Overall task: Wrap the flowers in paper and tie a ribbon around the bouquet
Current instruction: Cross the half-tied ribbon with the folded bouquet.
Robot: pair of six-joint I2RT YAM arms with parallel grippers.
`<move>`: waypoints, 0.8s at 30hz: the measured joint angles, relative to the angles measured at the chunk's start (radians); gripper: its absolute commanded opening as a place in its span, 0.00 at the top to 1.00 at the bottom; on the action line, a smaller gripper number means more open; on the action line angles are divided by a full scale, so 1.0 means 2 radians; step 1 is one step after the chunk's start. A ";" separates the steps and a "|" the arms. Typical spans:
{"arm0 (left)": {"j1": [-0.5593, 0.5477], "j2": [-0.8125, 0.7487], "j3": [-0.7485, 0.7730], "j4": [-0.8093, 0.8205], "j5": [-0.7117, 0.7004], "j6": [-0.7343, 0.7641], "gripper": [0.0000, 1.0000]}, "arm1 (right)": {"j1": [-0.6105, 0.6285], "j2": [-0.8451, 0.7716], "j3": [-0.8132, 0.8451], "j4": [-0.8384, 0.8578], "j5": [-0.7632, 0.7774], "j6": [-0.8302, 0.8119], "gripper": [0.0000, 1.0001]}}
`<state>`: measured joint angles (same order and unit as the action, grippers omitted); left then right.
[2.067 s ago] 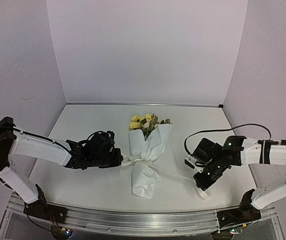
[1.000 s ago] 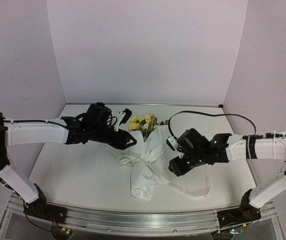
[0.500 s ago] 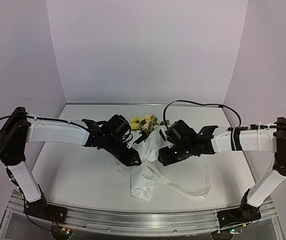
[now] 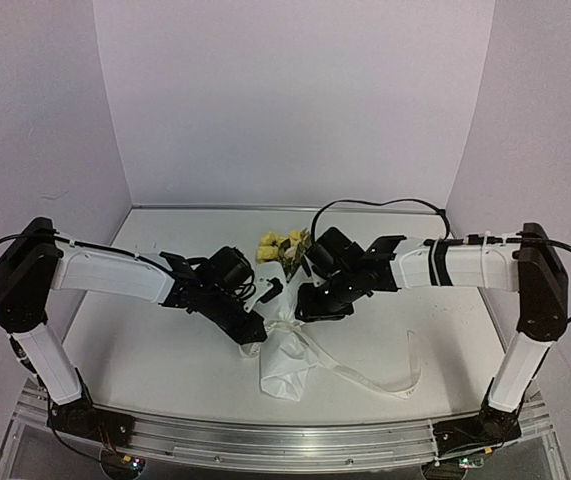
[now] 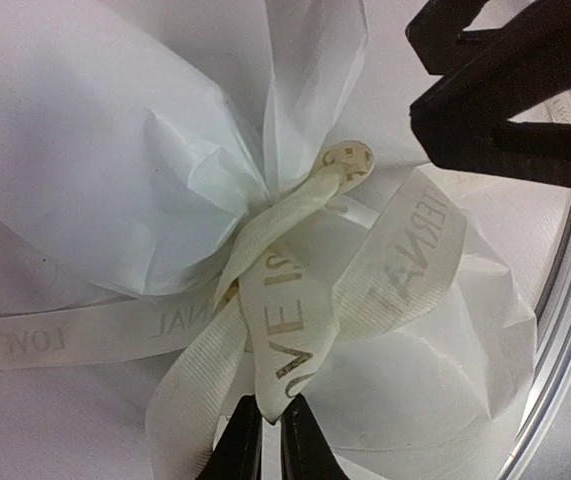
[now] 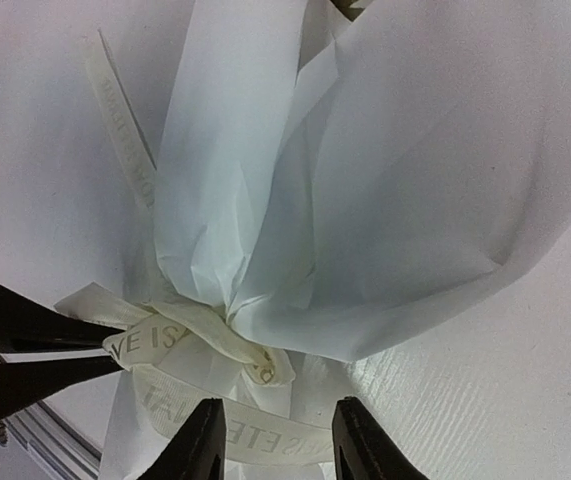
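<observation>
The bouquet lies in the middle of the table, its white paper pinched at the waist by the lettered ribbon. Yellow flowers show at its far end. My left gripper is shut on the tip of a ribbon loop just below the knot. The right gripper hovers on the knot's other side, open, with a flat ribbon band lying between its fingers. In the top view the left gripper and right gripper flank the waist.
One long ribbon tail curls across the table to the right of the bouquet's stem end. A metal rail runs along the near edge. Pale walls enclose the white table on three sides.
Both arms swung in from the sides to the bouquet's tied waist. The left jaws closed onto a ribbon loop. The right jaws opened around the ribbon band.
</observation>
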<state>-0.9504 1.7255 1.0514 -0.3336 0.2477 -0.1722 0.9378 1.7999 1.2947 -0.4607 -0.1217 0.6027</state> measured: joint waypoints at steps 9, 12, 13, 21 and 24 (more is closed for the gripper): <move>0.000 -0.033 -0.020 0.026 -0.017 -0.002 0.93 | 0.006 0.030 0.012 -0.011 -0.016 0.025 0.69; 0.000 -0.049 -0.021 0.036 -0.017 -0.002 0.88 | 0.006 0.035 0.014 -0.012 -0.018 0.030 0.74; 0.000 -0.055 -0.021 0.039 -0.017 -0.003 0.87 | 0.006 0.036 0.014 -0.013 -0.018 0.031 0.76; 0.017 -0.085 -0.023 0.057 0.002 -0.014 0.73 | 0.006 0.042 0.018 -0.012 -0.024 0.035 0.94; 0.038 -0.085 -0.023 0.063 0.012 -0.020 0.71 | 0.006 0.042 0.020 -0.010 -0.025 0.031 1.00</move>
<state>-0.8742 1.5553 1.0055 -0.2072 0.2714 -0.2129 0.9500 1.8835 1.3343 -0.4799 -0.1711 0.6642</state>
